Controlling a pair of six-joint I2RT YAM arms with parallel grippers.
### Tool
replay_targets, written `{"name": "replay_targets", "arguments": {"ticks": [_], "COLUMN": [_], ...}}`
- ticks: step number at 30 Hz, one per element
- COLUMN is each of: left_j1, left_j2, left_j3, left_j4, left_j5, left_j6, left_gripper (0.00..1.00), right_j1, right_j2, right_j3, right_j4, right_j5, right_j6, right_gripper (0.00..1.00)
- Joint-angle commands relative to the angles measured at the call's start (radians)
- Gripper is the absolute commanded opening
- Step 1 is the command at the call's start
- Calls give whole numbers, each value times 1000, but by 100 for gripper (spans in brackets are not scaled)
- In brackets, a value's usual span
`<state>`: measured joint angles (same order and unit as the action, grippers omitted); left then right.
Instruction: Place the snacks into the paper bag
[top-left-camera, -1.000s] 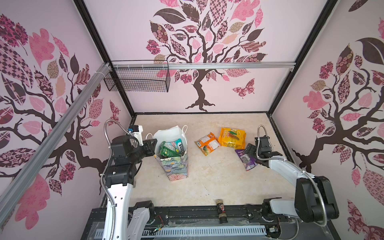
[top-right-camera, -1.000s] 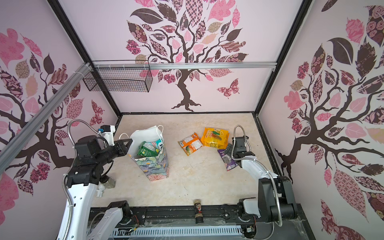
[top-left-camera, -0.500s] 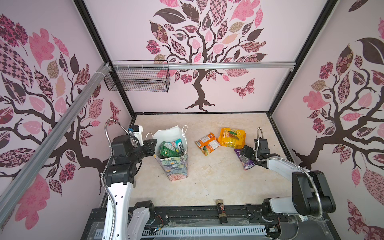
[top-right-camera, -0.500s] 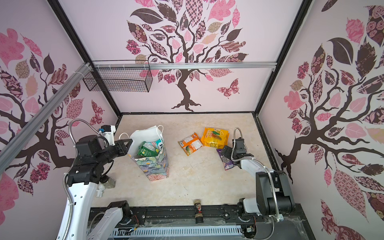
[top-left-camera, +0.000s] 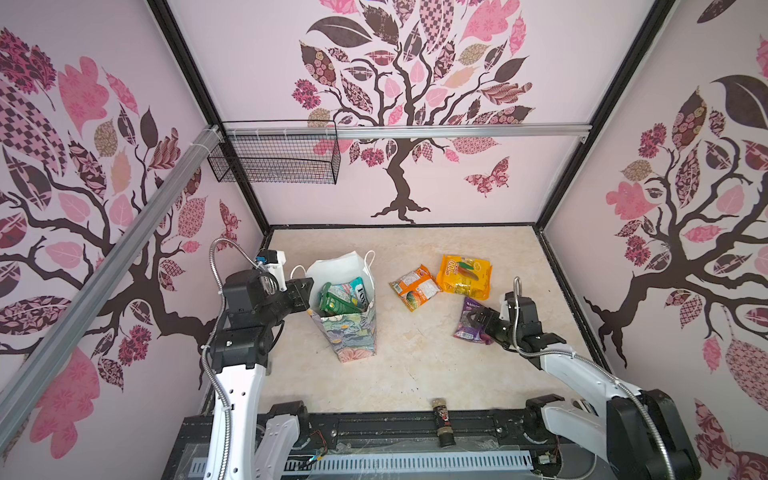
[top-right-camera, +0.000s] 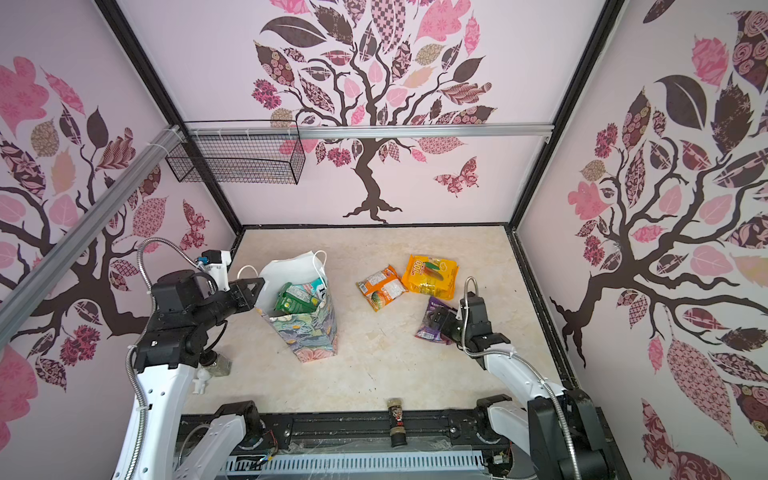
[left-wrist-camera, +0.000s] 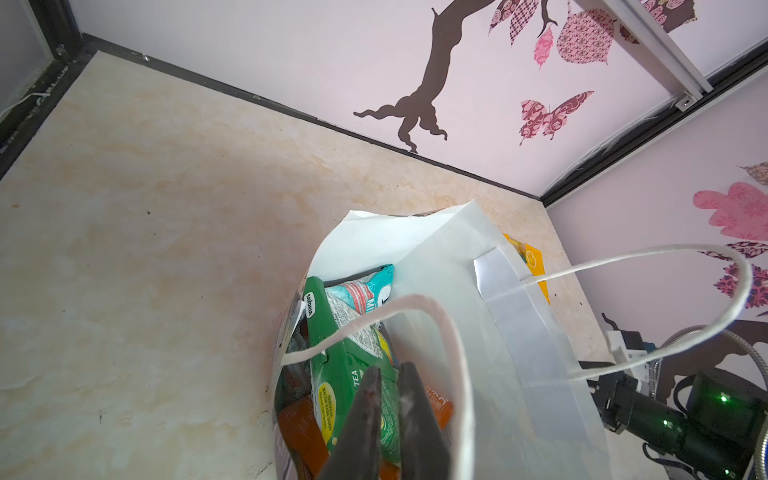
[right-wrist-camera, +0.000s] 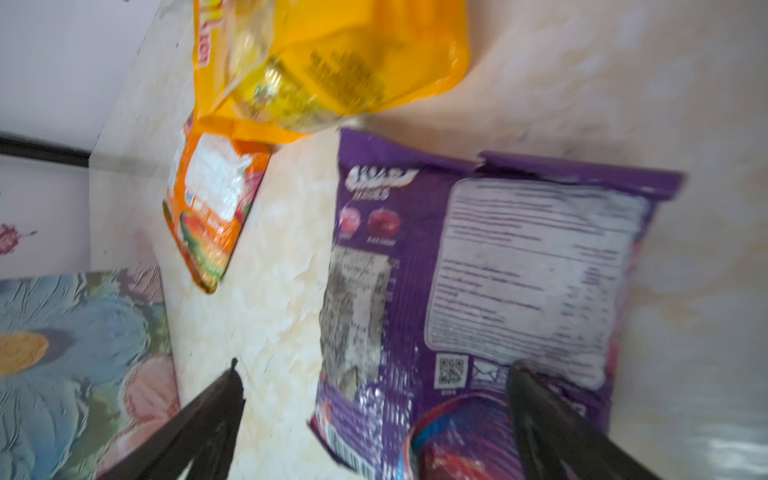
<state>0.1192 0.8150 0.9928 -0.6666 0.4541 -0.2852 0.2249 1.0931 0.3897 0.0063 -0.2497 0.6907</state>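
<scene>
The paper bag stands upright left of centre, floral outside, white inside. A green packet and a teal one stick up in it, with an orange one lower down. My left gripper is at the bag's left rim; in the left wrist view it hangs shut over the opening with nothing seen between the jaws. On the floor lie an orange packet, a yellow packet and a purple packet. My right gripper is open low over the purple packet.
A black wire basket hangs on the back rail at the left. A small dark bottle lies at the front edge. A small jar stands under the left arm. The bag's cord handles loop near my left gripper.
My right gripper has moved left and nearer, from beside the purple packet to over it, still open. The left arm and the bag have not moved.
</scene>
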Motion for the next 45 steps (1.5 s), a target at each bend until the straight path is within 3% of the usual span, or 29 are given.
{"name": "replay_targets", "arguments": {"ticks": [1, 10, 16, 26, 34, 36, 42, 45], "left_j1": [5, 5, 5, 4, 5, 5, 5, 5], "left_j2": [0, -1, 0, -1, -6, -4, -6, -5], "left_j3": [8, 5, 4, 10, 10, 10, 8, 10], "left_j4": [20, 25, 24, 23, 15, 19, 17, 14], "left_j5": [7, 9, 8, 8, 6, 6, 9, 6], "left_j6": [2, 1, 1, 2, 9, 6, 7, 8], "left_gripper": [13, 13, 14, 14, 14, 14, 14, 16], "right_j1": [51, 178, 280, 278, 275, 261, 112, 100], "right_j2": [11, 162, 219, -100, -356, -356, -246, -175], "right_j3": [-31, 31, 174, 172, 19, -4, -61, -57], "right_j4": [34, 119, 32, -296, -316, -292, -142, -97], "right_j5": [-27, -11, 18, 323, 413, 409, 220, 233], "right_j6": [91, 88, 28, -24, 21, 10, -21, -48], "right_gripper": [100, 99, 99, 99, 94, 91, 83, 79]}}
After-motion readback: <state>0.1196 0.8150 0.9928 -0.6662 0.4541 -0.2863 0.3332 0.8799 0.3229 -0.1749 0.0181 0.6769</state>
